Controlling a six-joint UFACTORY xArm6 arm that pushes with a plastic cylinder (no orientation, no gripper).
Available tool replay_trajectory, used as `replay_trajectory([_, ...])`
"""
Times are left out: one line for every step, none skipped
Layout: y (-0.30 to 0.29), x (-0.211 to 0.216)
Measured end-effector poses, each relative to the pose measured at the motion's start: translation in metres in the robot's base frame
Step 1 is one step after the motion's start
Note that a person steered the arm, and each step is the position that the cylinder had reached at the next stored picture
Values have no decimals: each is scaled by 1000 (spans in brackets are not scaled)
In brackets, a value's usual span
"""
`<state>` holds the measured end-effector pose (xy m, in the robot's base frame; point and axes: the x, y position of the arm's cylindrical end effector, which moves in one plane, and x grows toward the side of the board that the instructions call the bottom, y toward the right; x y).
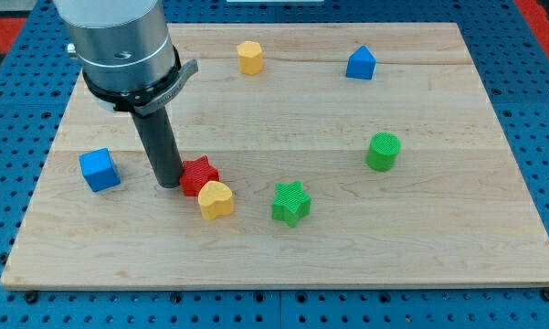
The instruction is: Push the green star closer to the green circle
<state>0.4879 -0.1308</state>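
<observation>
The green star (290, 203) lies low in the middle of the wooden board. The green circle (383, 152), a short cylinder, stands to its upper right, about a hundred pixels away. My tip (169, 184) rests on the board at the view's left, touching the left side of a red star (199, 175). It is well to the left of the green star, with the red star and a yellow heart (216, 199) between them.
A blue cube (100, 169) sits left of my tip. A yellow hexagon (249, 57) and a blue triangle-shaped block (361, 64) are near the view's top. The wooden board (283, 265) ends at edges over a blue perforated table.
</observation>
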Motion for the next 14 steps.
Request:
replay_trajectory([-9,-40])
replay_trajectory([56,2])
replay_trajectory([69,11])
replay_trajectory([89,4])
replay_trajectory([84,12])
replay_trajectory([120,35])
replay_trajectory([167,59])
replay_trajectory([204,64])
replay_trajectory([214,77])
replay_trajectory([261,47])
replay_trajectory([264,41])
replay_trajectory([264,42])
replay_trajectory([264,42])
replay_trajectory([268,75])
